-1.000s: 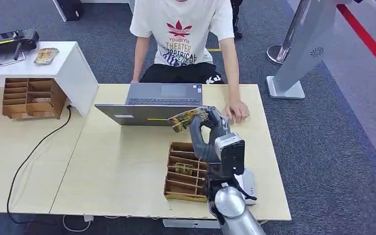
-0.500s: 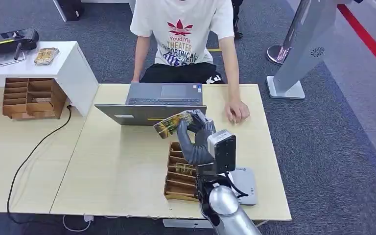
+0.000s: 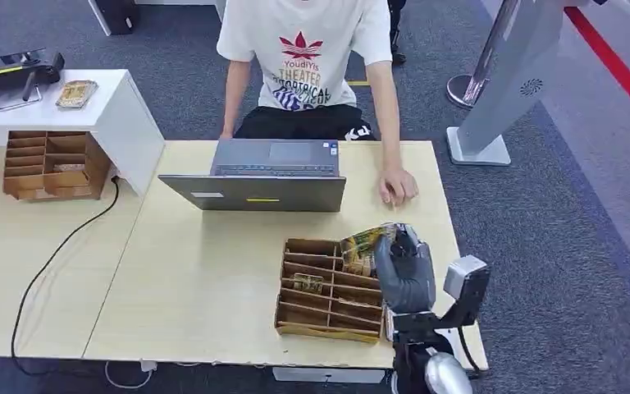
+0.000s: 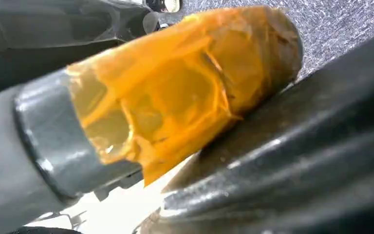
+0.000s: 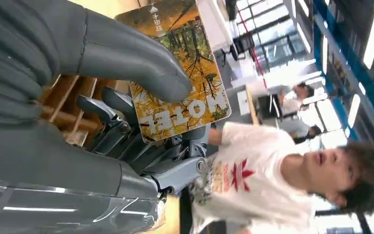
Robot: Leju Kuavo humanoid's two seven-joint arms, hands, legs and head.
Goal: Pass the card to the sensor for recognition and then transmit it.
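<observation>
My right hand (image 3: 404, 269) pinches the yellow-green card (image 3: 363, 244) between thumb and fingers, just above the right end of the wooden slotted organizer (image 3: 312, 287). In the right wrist view the card (image 5: 175, 73) reads "HOTEL", with the thumb (image 5: 126, 53) pressed on its face and dark fingers behind it. The left wrist view is very close on a grey finger of my left hand (image 4: 175, 92) wrapped in orange tape; how that hand lies is unclear. The person's hand (image 3: 397, 185) rests on the table beyond the card.
A seated person (image 3: 303, 57) faces me behind an open laptop (image 3: 271, 172) on the light wood table (image 3: 197, 263). At the far left are a second wooden organizer (image 3: 49, 164), a white stand (image 3: 119, 115) and a black cable (image 3: 57, 254).
My right hand has carried the card from in front of the laptop back toward me and to the right, down to the organizer's right end.
</observation>
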